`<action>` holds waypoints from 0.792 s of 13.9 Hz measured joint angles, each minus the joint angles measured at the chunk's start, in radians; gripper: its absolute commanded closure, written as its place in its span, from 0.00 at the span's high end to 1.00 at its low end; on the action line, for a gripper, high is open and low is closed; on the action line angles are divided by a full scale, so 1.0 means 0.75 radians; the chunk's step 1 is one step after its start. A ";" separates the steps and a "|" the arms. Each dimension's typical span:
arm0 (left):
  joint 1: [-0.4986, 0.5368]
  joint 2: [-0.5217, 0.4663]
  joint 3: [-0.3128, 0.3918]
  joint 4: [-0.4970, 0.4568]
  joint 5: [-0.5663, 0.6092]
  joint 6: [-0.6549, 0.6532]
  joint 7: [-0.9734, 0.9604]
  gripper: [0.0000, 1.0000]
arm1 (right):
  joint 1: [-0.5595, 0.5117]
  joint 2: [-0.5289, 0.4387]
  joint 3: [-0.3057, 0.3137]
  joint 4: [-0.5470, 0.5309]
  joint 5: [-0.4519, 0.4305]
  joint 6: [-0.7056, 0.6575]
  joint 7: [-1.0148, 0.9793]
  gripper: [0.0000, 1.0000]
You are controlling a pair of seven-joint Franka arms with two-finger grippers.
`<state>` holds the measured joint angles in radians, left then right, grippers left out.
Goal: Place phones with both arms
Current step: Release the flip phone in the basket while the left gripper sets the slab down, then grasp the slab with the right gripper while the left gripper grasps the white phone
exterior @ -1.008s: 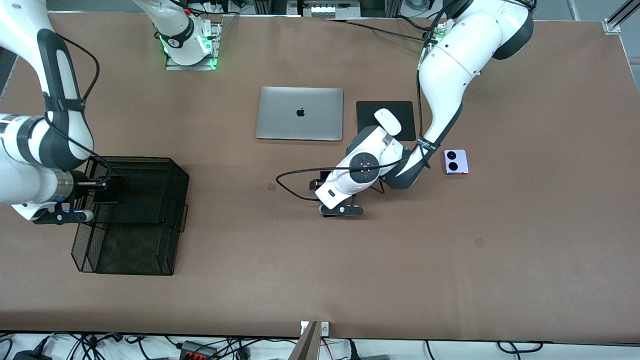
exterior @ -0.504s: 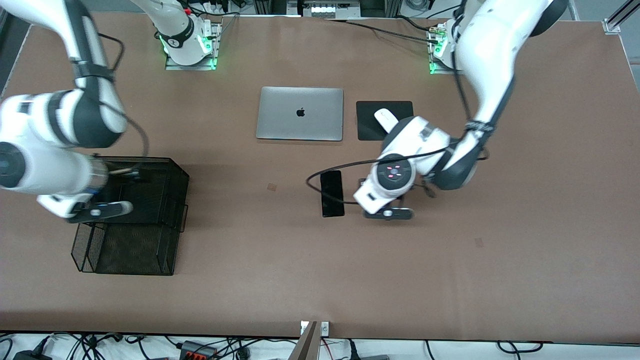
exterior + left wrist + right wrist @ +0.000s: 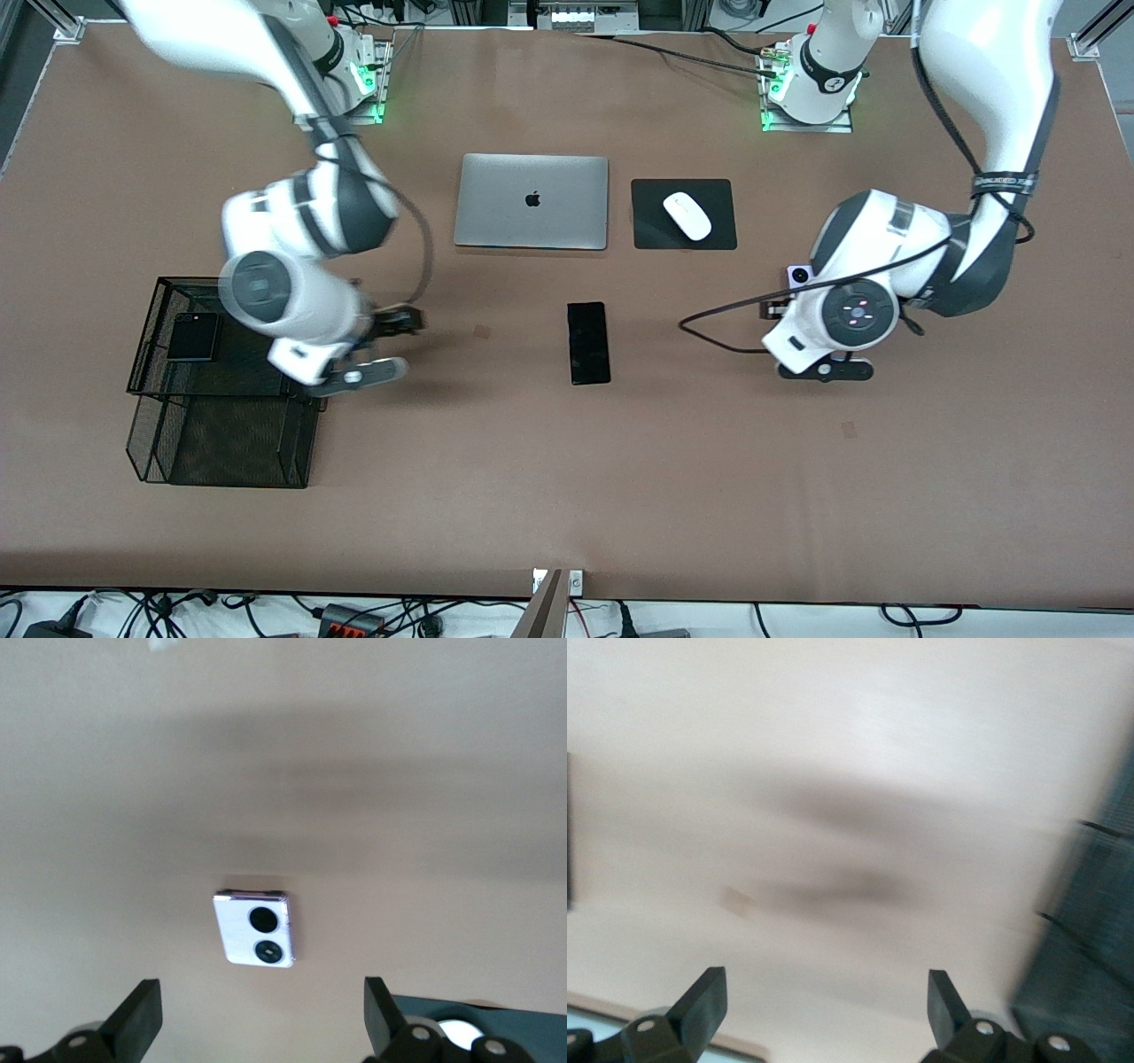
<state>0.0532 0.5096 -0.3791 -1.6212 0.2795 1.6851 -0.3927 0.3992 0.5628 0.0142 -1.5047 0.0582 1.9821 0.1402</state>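
The lilac flip phone (image 3: 800, 276) lies on the table, mostly hidden under the left wrist. It shows whole in the left wrist view (image 3: 255, 929) with its two black lenses. My left gripper (image 3: 774, 309) hangs open and empty over the table beside it (image 3: 261, 1028). The long black slab phone (image 3: 588, 342) lies flat mid-table. The small black flip phone (image 3: 194, 336) lies in the black mesh basket (image 3: 177, 282). My right gripper (image 3: 400, 322) is open and empty over bare table between the basket and the slab phone, as the right wrist view (image 3: 824, 1010) shows.
A closed silver laptop (image 3: 532, 201) and a white mouse (image 3: 687, 215) on a black pad (image 3: 651, 226) lie toward the robots' bases. The basket has a lower mesh tier (image 3: 221, 443) nearer the front camera. A cable (image 3: 718, 315) loops from the left wrist.
My right gripper has left the basket and moved toward mid-table; the black flip phone stays in the basket. My left arm moved off the slab phone to the lilac phone.
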 measured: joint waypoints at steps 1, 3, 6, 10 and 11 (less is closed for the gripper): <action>0.047 -0.023 -0.004 -0.091 0.000 0.086 0.023 1.00 | 0.065 0.032 0.000 -0.001 0.000 0.069 0.072 1.00; 0.140 -0.055 -0.015 -0.278 0.000 0.256 0.047 1.00 | 0.184 0.104 0.000 -0.002 0.000 0.217 0.232 1.00; 0.260 -0.058 -0.022 -0.443 0.000 0.379 0.109 1.00 | 0.311 0.202 0.000 -0.002 0.001 0.402 0.495 1.00; 0.278 -0.057 -0.030 -0.556 0.000 0.505 0.113 1.00 | 0.481 0.327 -0.008 0.000 0.001 0.626 0.730 1.00; 0.284 -0.055 -0.029 -0.590 0.000 0.555 0.113 1.00 | 0.502 0.349 -0.010 0.004 0.001 0.648 0.752 1.00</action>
<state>0.2663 0.4683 -0.4012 -2.0636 0.2795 2.1017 -0.3077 0.7757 0.8246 0.0066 -1.5014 0.0588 2.4680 0.7043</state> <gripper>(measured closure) 0.000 0.000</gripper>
